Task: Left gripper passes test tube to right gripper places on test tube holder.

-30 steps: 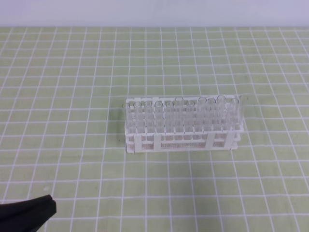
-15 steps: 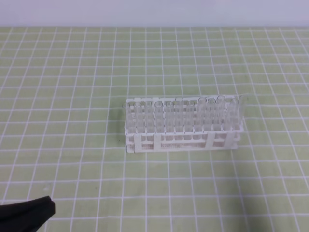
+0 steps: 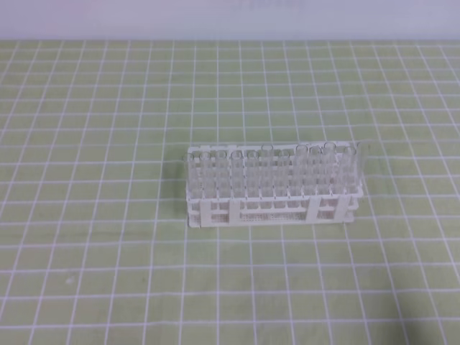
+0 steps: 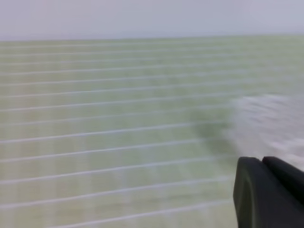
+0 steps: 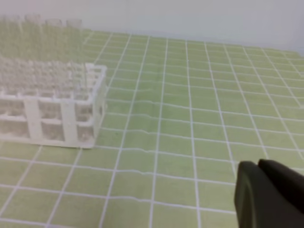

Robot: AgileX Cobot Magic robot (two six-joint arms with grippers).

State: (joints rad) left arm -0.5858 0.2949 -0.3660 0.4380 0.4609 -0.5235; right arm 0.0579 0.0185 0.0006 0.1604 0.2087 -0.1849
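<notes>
Showing only as black tips at the lower right of each wrist view, the left tool (image 4: 268,192) and the right tool (image 5: 266,194) are both sitting with jaws pressed together and nothing between them. Neither is appearing in the high view. The test tube holder (image 3: 273,212) is standing near the middle of the counter (image 3: 108,237), well apart from both tools, its rows of clear tubes upright in the square holes. I am not making out a separate test tube lying loose anywhere; if the task's tube is already seated among the others, it is not distinguishable. Such a tube is looking light, stiff, slippery and breakable, so a gentle pinch around the upper wall seems wisest. The counter is wearing a pale green, white-gridded cover, with a plain light wall (image 3: 230,18) running behind.
</notes>
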